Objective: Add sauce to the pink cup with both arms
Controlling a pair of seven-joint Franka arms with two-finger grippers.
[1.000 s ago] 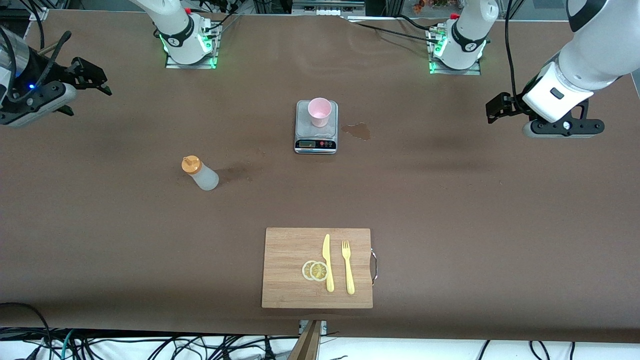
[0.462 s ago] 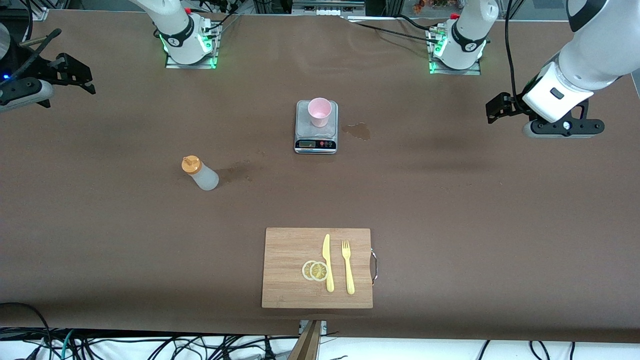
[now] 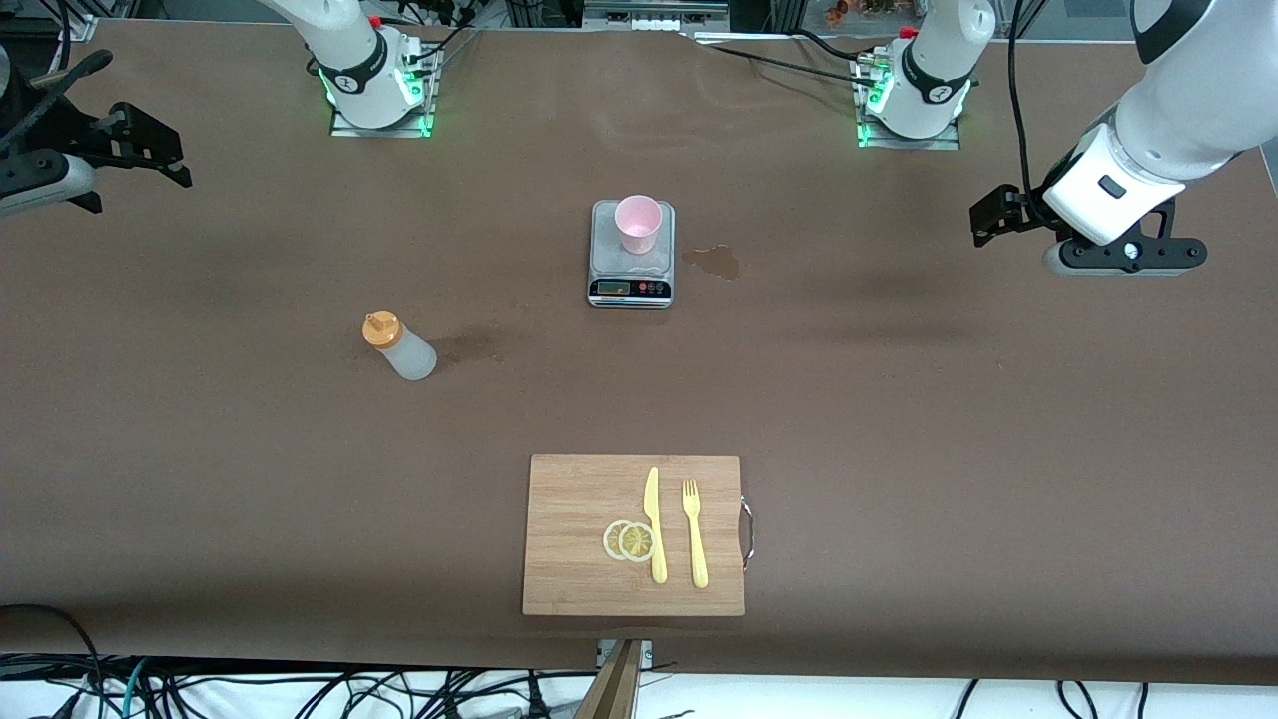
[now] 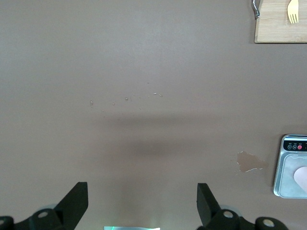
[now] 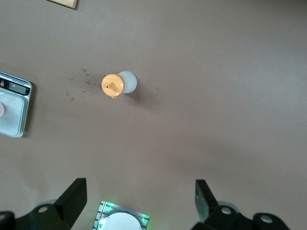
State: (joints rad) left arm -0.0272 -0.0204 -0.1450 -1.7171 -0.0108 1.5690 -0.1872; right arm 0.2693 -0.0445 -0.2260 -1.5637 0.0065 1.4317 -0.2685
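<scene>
My left hand (image 3: 983, 215) and right hand (image 3: 165, 160) hang wide apart at their own ends of the bench (image 3: 899, 419), fingers spread, holding nothing. The bottle (image 3: 399, 347) stands capped between my right hand and the scale (image 3: 631, 255), which carries the cup (image 3: 638, 223). This fits either arms waiting to reach or arms withdrawn after pouring.

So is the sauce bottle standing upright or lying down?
Upright. The sauce bottle stands on its base with its orange cap on top, seen from above in the right wrist view.
</scene>
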